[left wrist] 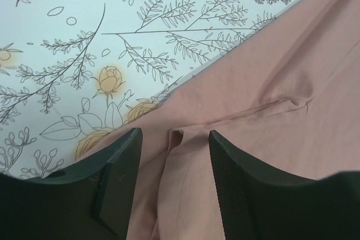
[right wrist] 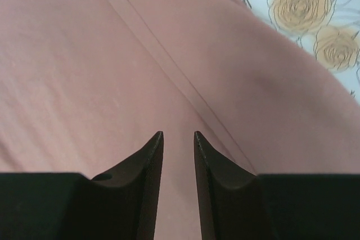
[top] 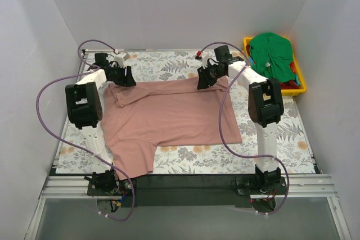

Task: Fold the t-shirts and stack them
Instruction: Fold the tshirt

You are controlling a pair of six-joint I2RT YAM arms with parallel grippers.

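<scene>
A dusty pink t-shirt (top: 174, 116) lies spread on the floral table cover (top: 270, 150), one sleeve hanging toward the near edge. My left gripper (top: 125, 77) is at the shirt's far left corner. In the left wrist view its jaws (left wrist: 174, 134) stand open astride a raised ridge of pink cloth (left wrist: 180, 155). My right gripper (top: 203, 78) is at the far right corner. In the right wrist view its fingers (right wrist: 178, 134) are a narrow gap apart just above the pink cloth (right wrist: 84, 54), near a seam. A bright green t-shirt (top: 271, 53) lies bunched in the bin over some red cloth (top: 288, 86).
The yellow bin (top: 302, 77) stands at the far right corner of the table. White walls close in the left, back and right sides. The right arm's purple cable (top: 222, 122) hangs over the shirt's right edge. Bare floral cover (left wrist: 84, 26) shows beyond the shirt's far edge.
</scene>
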